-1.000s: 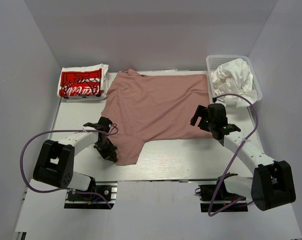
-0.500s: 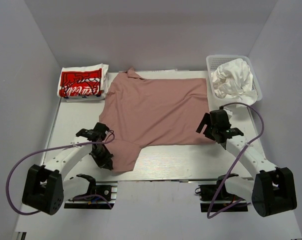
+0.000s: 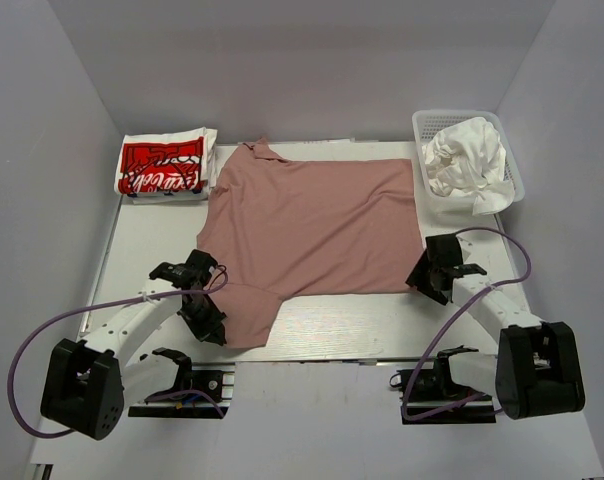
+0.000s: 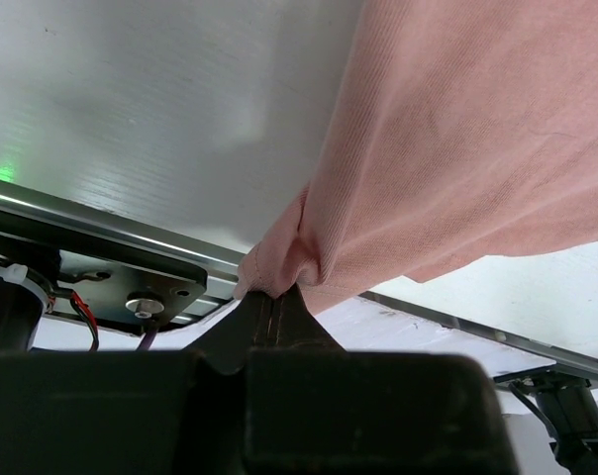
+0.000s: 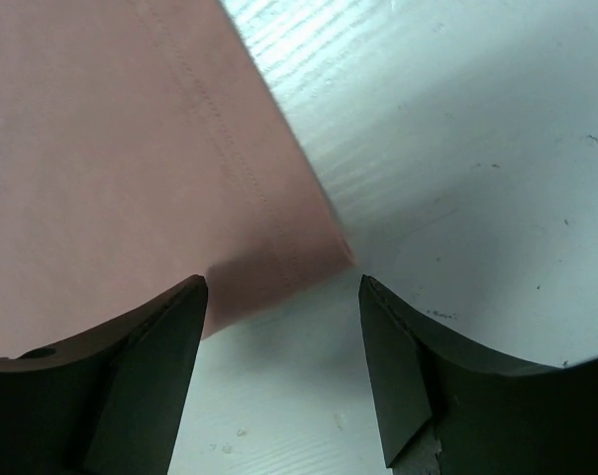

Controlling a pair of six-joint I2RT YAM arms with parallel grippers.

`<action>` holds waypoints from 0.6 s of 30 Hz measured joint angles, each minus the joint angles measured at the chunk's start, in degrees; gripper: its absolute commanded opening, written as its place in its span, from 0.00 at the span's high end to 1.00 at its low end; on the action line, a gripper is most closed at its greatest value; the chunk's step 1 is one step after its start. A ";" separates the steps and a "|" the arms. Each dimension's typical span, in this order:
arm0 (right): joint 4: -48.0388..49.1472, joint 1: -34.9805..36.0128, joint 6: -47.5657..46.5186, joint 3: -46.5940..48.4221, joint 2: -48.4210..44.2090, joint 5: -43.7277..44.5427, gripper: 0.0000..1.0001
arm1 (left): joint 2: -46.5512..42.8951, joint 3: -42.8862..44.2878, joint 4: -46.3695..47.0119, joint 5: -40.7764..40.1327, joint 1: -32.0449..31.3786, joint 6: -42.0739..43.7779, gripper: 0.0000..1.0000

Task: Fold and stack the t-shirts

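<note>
Top external: closing right claw has lowered to pink t-shirt corner; left claw grips sleeve.

White plastic mesh basket sits at the far right corner of the table, set slightly askew. Table: white top with faint grain lines; right wrist view shows a few small dark specks on it. Metal rail runs along near edge, green glint at its left end. Plain pale grey walls on three sides
</note>
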 measured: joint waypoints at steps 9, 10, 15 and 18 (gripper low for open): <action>3.52 -1.95 0.28 -1.46 1.49 -0.04 1.00 | 0.42 0.00 0.31 0.52 0.00 0.35 1.00; 2.78 -1.99 0.31 -1.55 0.87 -0.04 1.00 | 0.28 0.00 0.26 0.55 0.00 0.52 1.00; -7.13 -1.97 1.33 -3.08 -10.21 -0.87 1.00 | -0.52 0.00 -0.26 0.57 0.00 0.81 1.00; -11.39 -2.01 3.37 -3.34 -16.33 -4.50 1.00 | -0.94 0.00 -0.87 0.61 0.00 1.16 1.00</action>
